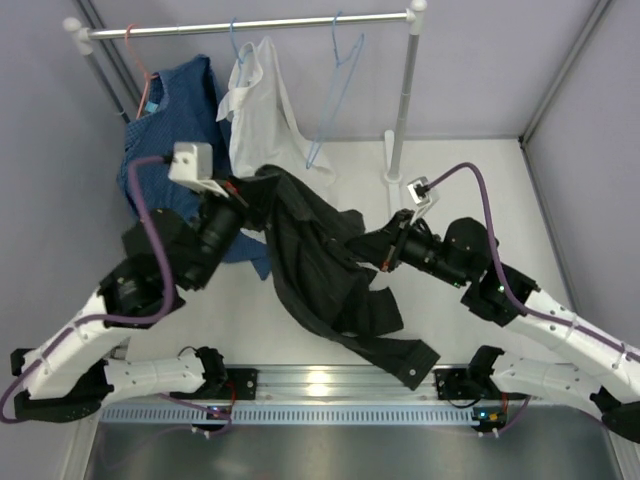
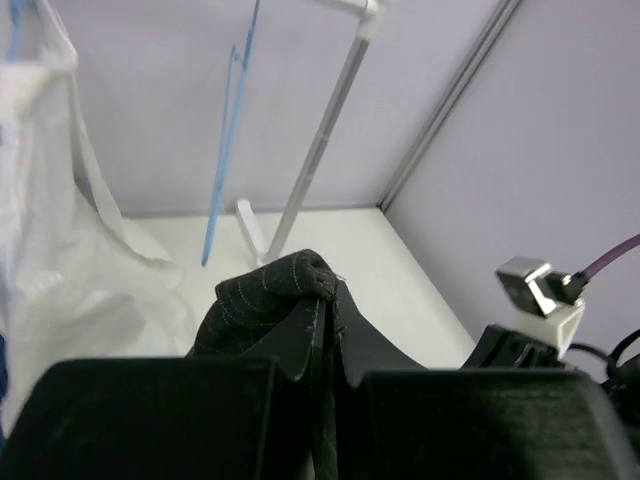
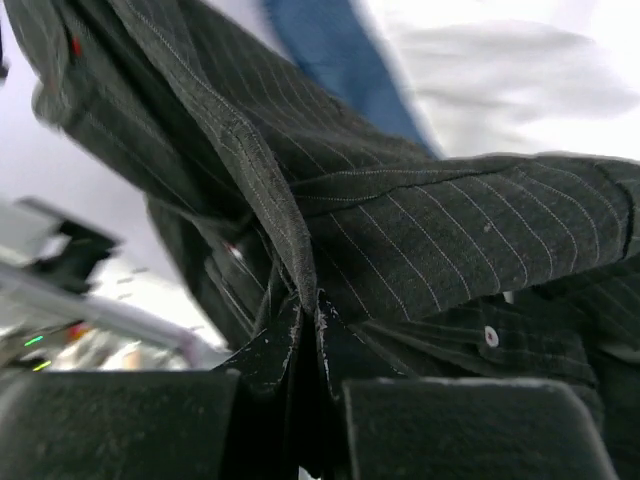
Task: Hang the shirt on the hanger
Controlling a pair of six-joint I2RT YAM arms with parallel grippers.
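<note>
The black pinstriped shirt (image 1: 320,270) hangs stretched between both grippers above the table, its tail drooping toward the front rail. My left gripper (image 1: 243,196) is shut on its upper edge; a fold (image 2: 270,300) pokes out between the fingers. My right gripper (image 1: 378,250) is shut on another fold of the shirt (image 3: 420,230), with a button in sight. The thin light-blue wire hanger (image 1: 335,95) hangs bare on the rail (image 1: 250,27), right of the white shirt and behind the black shirt. It also shows in the left wrist view (image 2: 228,130).
A blue shirt (image 1: 175,120) on a pink hanger and a white shirt (image 1: 262,110) on a blue hanger hang at the rail's left. The rack's right post (image 1: 403,100) stands behind my right gripper. Grey walls close in on both sides.
</note>
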